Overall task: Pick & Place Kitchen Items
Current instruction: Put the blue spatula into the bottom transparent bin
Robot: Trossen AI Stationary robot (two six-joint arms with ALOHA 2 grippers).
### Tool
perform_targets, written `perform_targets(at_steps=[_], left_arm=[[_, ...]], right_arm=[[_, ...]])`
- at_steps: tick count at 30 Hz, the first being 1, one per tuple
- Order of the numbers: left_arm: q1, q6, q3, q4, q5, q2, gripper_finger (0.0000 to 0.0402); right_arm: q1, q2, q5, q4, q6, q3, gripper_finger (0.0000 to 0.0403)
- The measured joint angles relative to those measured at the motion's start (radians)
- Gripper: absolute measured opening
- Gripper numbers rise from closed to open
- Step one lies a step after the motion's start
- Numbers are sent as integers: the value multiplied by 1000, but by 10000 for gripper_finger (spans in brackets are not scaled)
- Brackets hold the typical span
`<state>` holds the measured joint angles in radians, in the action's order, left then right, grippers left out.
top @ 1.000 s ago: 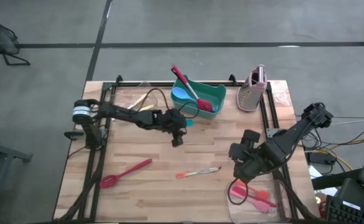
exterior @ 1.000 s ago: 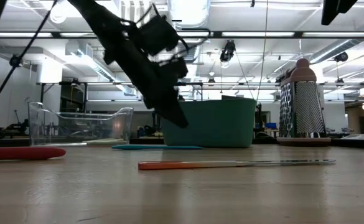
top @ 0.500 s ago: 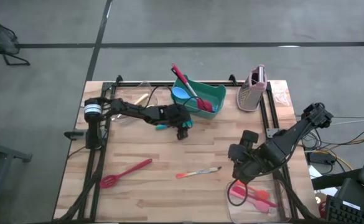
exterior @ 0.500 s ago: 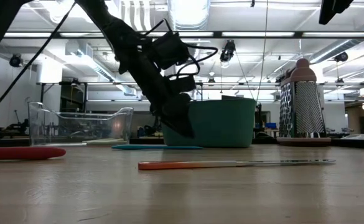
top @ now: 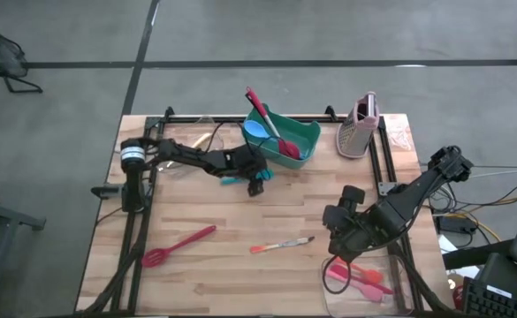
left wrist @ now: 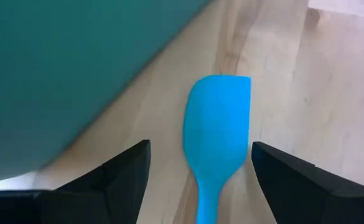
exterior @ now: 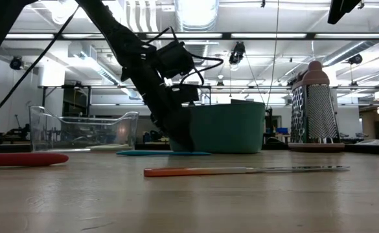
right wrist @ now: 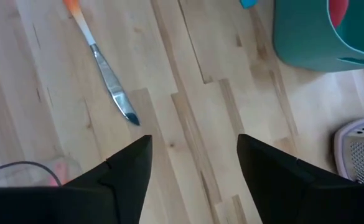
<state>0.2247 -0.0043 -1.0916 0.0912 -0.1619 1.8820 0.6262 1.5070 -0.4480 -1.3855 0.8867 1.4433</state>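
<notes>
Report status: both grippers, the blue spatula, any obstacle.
Left gripper open, low astride the blue spatula, not closed. Right gripper open, empty, above bare table. Teal bin close beside the spatula.

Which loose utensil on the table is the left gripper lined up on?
The blue silicone spatula beside the teal bin: it lies between the left gripper's open fingers. The red slotted spatula and orange-handled knife lie apart.

Green bin (left wrist: pixel 57 68) beside spatula (left wrist: pixel 216 124) (close)

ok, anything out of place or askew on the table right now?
Nothing damaged or spilled. A red-handled utensil leans out over the teal bin's rim. The blue spatula lies flat beside the bin, between the open left claw's fingers. The knife lies loose mid-table.
</notes>
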Motion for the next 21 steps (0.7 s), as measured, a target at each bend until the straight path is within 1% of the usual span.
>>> perform_targets(at_steps=[1,2,4,6,9,15,16,19,20,21], left_arm=[[-6,-1,0,-4,-27,0,282],[-13,0,0,-4,-30,0,282],[-30,6,0,-1,-1,-2,282],[-57,18,0,-1,-8,-4,282],[-85,40,13,-4,-61,-5,282],[-53,4,30,-42,-91,-5,282],[-40,-19,34,-36,-60,-5,282],[5,-86,53,-37,166,-6,275],[15,-101,61,-44,203,-8,270],[19,-112,73,-48,203,-9,265]], right_arm=[[0,0,0,2,0,0,236],[0,0,0,2,0,0,240],[0,0,0,3,0,-2,246],[0,0,0,6,0,-6,253],[0,0,0,8,0,-14,262],[0,0,0,17,-4,-41,273],[0,0,0,16,-4,-47,274],[0,0,0,17,-4,-58,276],[0,0,0,18,-4,-60,276],[0,0,1,20,-4,-60,274]])
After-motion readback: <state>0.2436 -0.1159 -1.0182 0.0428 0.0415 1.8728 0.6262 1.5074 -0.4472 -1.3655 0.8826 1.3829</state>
